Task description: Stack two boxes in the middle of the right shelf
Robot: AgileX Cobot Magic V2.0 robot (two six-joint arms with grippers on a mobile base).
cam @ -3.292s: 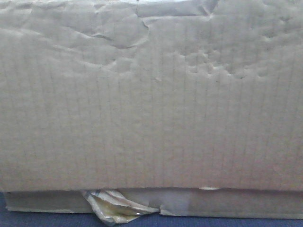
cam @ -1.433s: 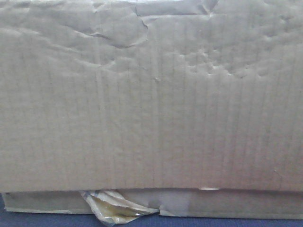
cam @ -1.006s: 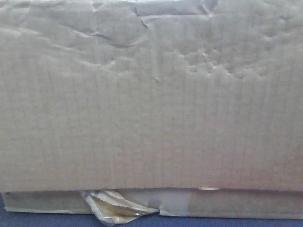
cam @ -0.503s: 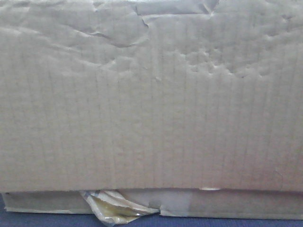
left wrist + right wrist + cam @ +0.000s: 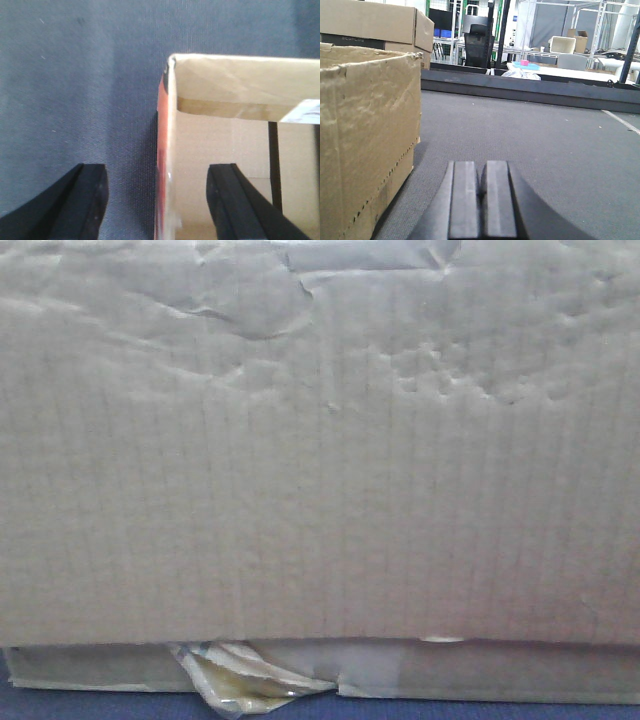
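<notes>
Tall box (image 5: 320, 460), corrugated cardboard, creased and dented, sits on the flat box (image 5: 500, 670), whose yellowish tape (image 5: 240, 685) peels at the lower edge. Both rest on the grey, carpet-textured bench (image 5: 545, 150). Left claw (image 5: 157, 207) spread apart astride a cardboard wall (image 5: 171, 150); right claw (image 5: 481, 200) pressed together, empty. Workshop tables and a chair (image 5: 479, 40) stand behind.

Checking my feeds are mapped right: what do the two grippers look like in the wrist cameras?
Left gripper: two matte black, wedge-shaped fingers with flat inner faces and slanted outer edges. Right gripper: dark grey-black fingers, long flat-topped bars with squared tips and a small rounded notch between them. No cables, markings or arm links show.
</notes>
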